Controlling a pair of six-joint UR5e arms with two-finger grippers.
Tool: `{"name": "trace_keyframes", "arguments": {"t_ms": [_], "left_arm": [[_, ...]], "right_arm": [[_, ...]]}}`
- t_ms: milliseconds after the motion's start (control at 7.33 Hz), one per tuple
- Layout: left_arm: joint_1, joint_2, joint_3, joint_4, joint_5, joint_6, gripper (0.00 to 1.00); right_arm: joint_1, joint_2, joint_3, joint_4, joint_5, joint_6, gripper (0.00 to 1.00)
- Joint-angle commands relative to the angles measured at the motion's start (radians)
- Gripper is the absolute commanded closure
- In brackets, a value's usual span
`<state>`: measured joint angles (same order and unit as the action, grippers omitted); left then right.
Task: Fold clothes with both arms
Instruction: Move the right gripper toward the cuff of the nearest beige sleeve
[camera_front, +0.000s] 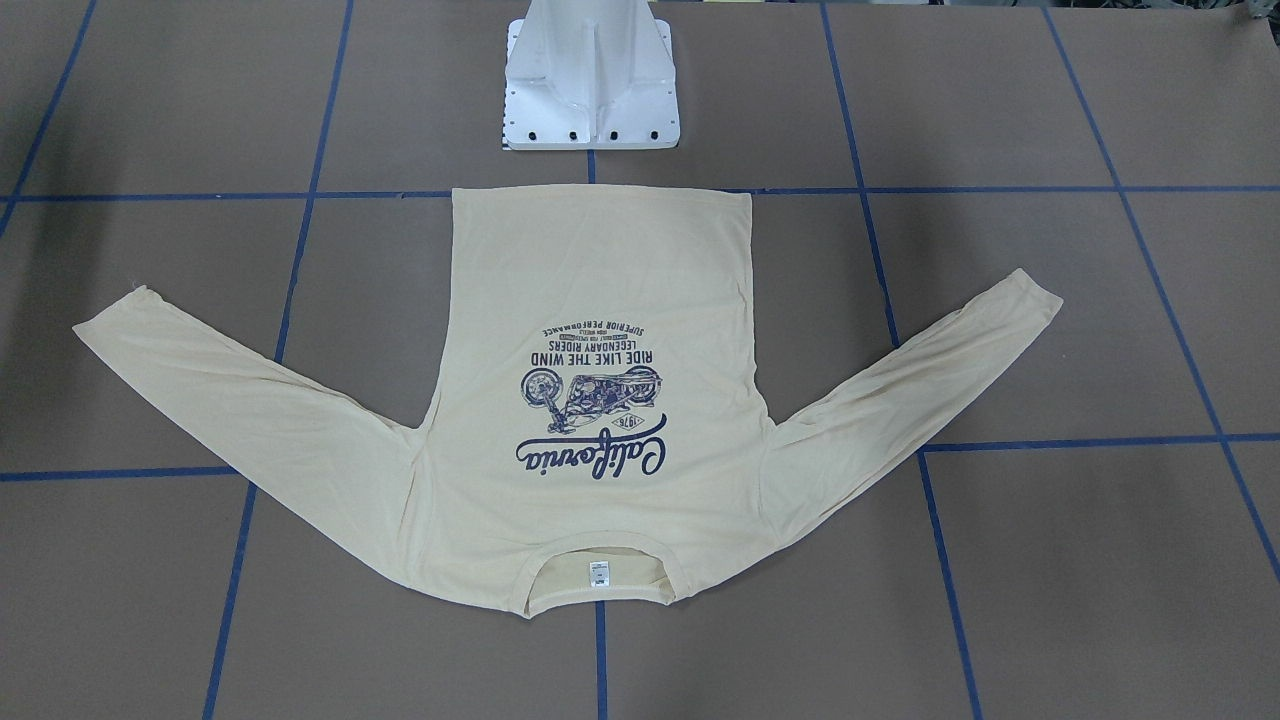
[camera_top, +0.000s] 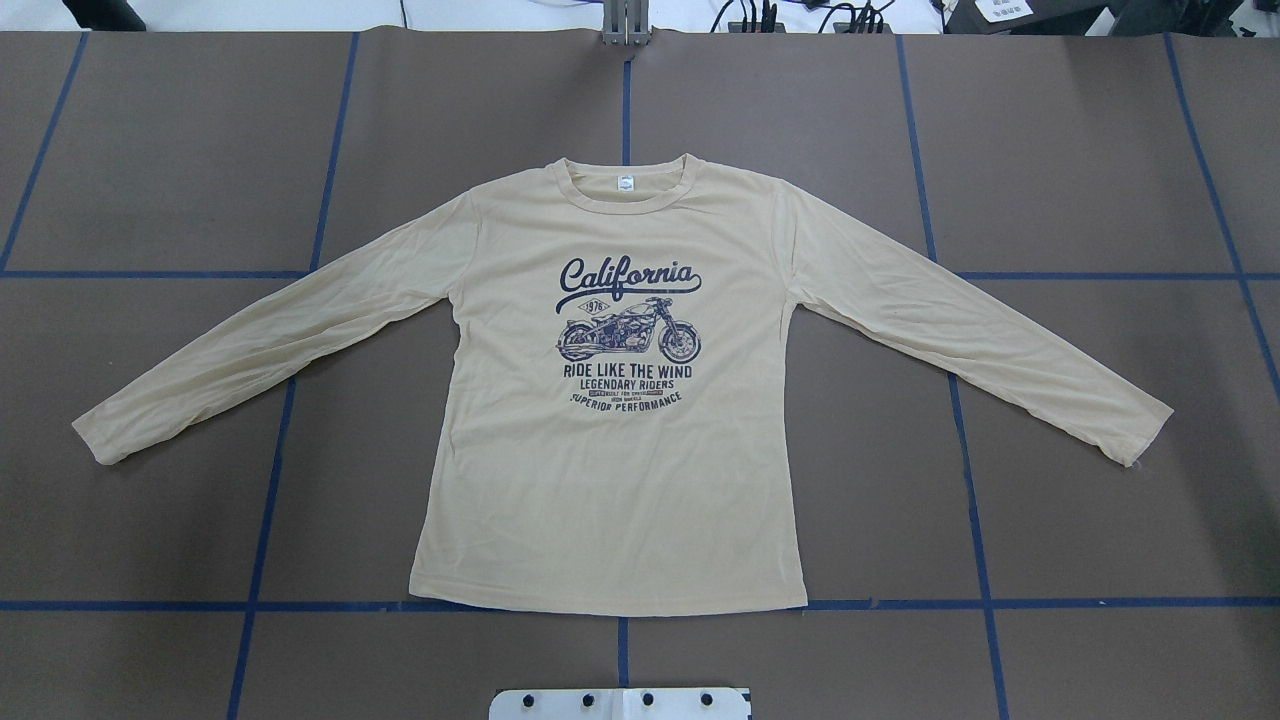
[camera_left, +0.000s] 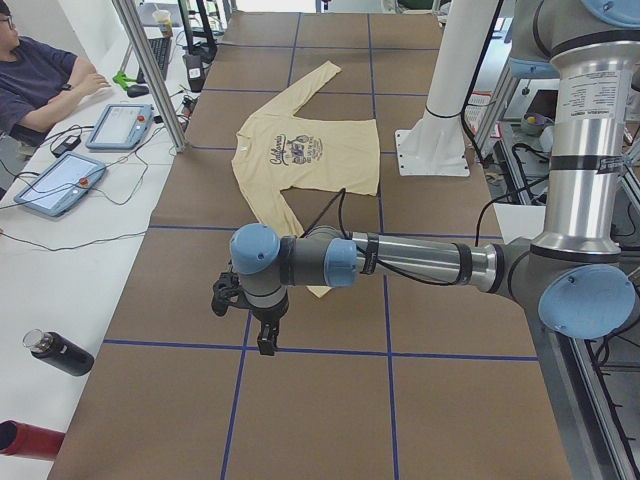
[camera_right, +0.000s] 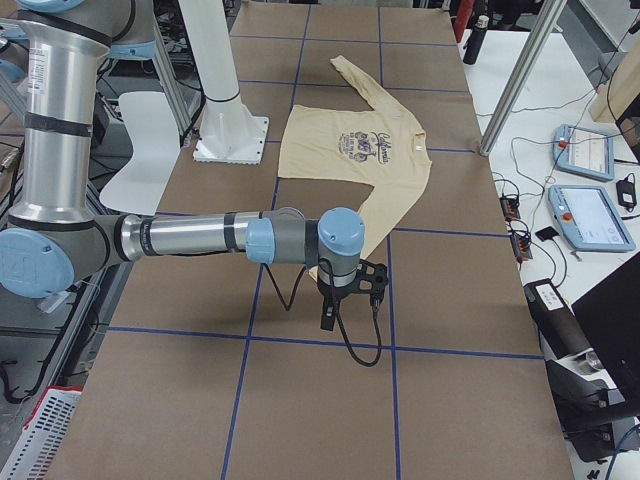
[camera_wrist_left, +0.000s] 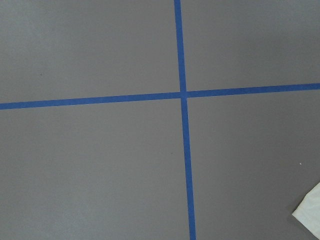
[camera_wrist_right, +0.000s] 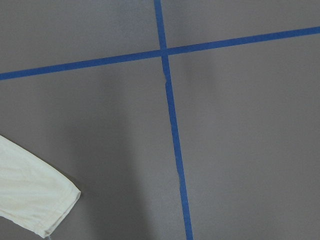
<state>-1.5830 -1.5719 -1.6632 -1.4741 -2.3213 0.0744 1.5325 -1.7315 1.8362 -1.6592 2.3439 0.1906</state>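
1. The pale cream shirt (camera_top: 620, 480) is lying flat on the table (camera_top: 150, 150) at the centre of the overhead view, with its navy print (camera_top: 628, 335) facing up.
2. Its long axis is running top to bottom, collar pointing to the frame's top, and the sleeves (camera_top: 270, 340) are slanting to the lower left and lower right.
3. The left arm (camera_left: 420, 262) is stretching level across the middle of the left side view. The left gripper (camera_left: 266, 342) is hanging downward, and I cannot tell its jaw state.
4. The right arm (camera_right: 190, 238) is reaching level from the left edge to the middle of the right side view. The right gripper (camera_right: 328, 318) is pointing down, and I cannot tell its jaw state.
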Motion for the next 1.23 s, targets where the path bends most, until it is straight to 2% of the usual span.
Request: {"name": "trace_keyframes", "arguments": {"t_ms": [0,409,682,818,955,1091], "left_arm": [[0.0,0.001,0.002,0.0,0.005,-0.002,0.0],[0.0,-0.007,-0.004,-0.003,0.0,-0.002,0.0],[0.0,-0.084,-0.026,-0.002,-0.007,-0.001,0.0],[0.0,-0.109,-0.035,-0.006,-0.067,-0.001,0.0],[0.006,-0.149,-0.039,-0.033,-0.081,-0.004,0.0],[0.008,-0.137,-0.043,-0.057,-0.093,0.001,0.0]], "right_arm": [[0.0,0.004,0.006,0.004,-0.001,-0.002,0.0],[-0.003,0.02,0.015,0.004,0.026,0.004,0.0],[-0.052,0.108,0.014,0.033,0.043,0.012,0.0],[-0.06,0.115,0.015,0.038,0.048,0.018,0.0],[-0.14,0.125,0.003,0.044,0.037,0.027,0.0],[-0.176,0.116,-0.001,0.127,0.035,0.047,0.0]]}}
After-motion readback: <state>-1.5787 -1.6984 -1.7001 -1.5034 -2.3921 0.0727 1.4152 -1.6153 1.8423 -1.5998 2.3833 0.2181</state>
